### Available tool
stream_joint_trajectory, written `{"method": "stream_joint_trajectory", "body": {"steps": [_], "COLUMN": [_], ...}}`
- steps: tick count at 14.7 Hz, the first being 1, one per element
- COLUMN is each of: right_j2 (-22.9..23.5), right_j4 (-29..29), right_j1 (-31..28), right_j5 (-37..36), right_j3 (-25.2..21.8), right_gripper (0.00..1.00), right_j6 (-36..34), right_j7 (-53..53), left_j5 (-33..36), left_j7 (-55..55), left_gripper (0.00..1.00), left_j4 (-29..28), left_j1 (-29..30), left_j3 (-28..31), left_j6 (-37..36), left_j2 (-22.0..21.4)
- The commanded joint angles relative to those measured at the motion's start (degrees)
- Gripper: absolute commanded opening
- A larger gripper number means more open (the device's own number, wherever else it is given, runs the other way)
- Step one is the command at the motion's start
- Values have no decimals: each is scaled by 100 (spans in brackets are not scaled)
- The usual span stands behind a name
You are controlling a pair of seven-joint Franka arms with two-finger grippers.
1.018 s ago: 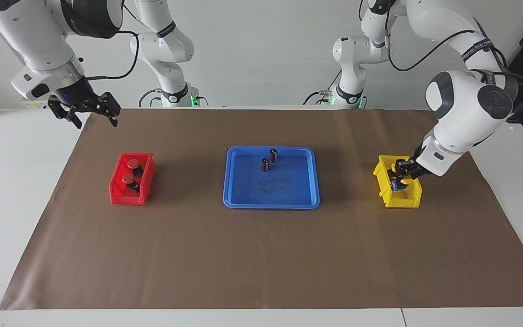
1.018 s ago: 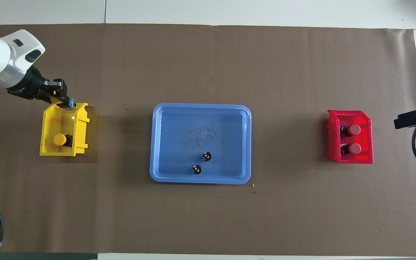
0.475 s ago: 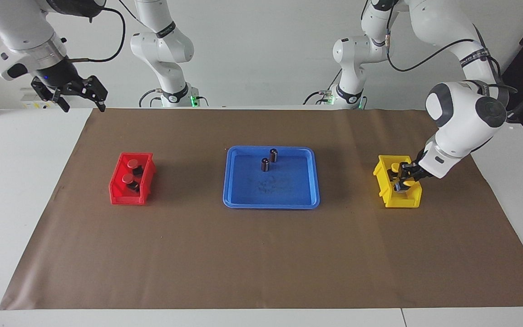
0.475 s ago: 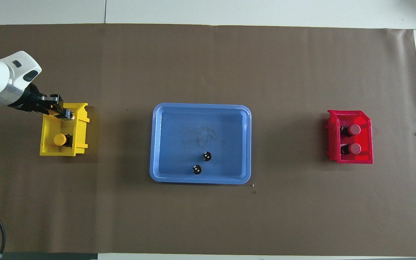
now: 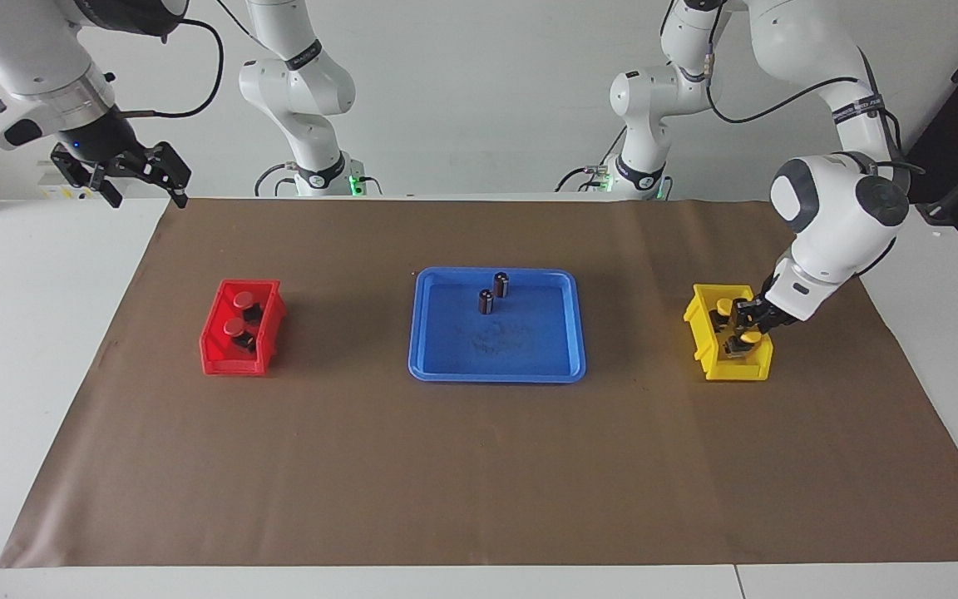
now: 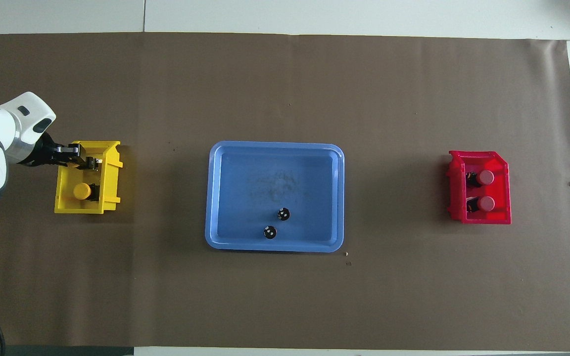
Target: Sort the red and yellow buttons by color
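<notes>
Two red buttons (image 5: pixel 239 312) lie in the red bin (image 5: pixel 214 353) at the left of the facing view; the overhead view shows the same bin at its right, with both red caps side by side. One yellow button (image 6: pixel 82 191) rests in the yellow bin (image 6: pixel 63 207), in the half nearer the robots. A second yellow button (image 5: pixel 747 338) sits in the left gripper (image 5: pixel 737 331), whose fingers are clamped on it down inside the bin. That yellow cap is visible only in the facing view; in the overhead view the gripper body covers it.

The right gripper (image 5: pixel 145 185) hangs in the air at the upper left of the facing view, above the table edge past the brown mat (image 5: pixel 479 466), fingers spread wide and holding nothing. The overhead view shows only a dark fragment of it at the right edge.

The blue tray (image 6: pixel 215 198) lies at mid-table between the two bins. Two dark cylinders (image 6: pixel 276 222) stand in its half nearer the robots; the overhead view shows their silvery tops, the facing view their upright sides.
</notes>
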Motion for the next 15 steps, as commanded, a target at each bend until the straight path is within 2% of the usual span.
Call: {"method": "stream_joint_trajectory", "body": {"steps": [1,2,5,6,9,10,11,12,15], "right_j2": [14,49,40,40,23,23,14,5,5], "right_j4": [55,72,64,64,55,46,29,11,11], "right_j1": [140,131,166,166,183,201,262,271,263], "right_j5": [-22,-22,-22,-22,-13,-13,-13,-13,-4], "right_j3": [-111,-102,-93,-76,-41,-32,-32,-32,-40], "right_gripper": [100,100,100,100,100,100,100,100,100], "right_j6": [-17,-8,-17,-35,-79,-79,-79,-79,-114], "right_j7": [78,78,78,70,78,87,87,87,87], "left_j5": [73,73,73,73,73,73,82,90,82], "left_j7": [45,54,81,89,72,72,89,124,299], "left_gripper": [6,9,54,57,58,64,89,100,100], "left_j4": [-476,-486,-451,-398,-39,215,557,917,1875], "left_j1": [-35,-44,-35,-9,-35,-35,-53,-62,-71], "left_j3": [-28,-28,-28,-28,-28,-28,-28,-37,-89], "left_j6": [442,452,443,391,76,-222,-651,-1064,-2163], "left_j2": [-223,-214,-196,-179,-144,-144,-135,-126,-257]}}
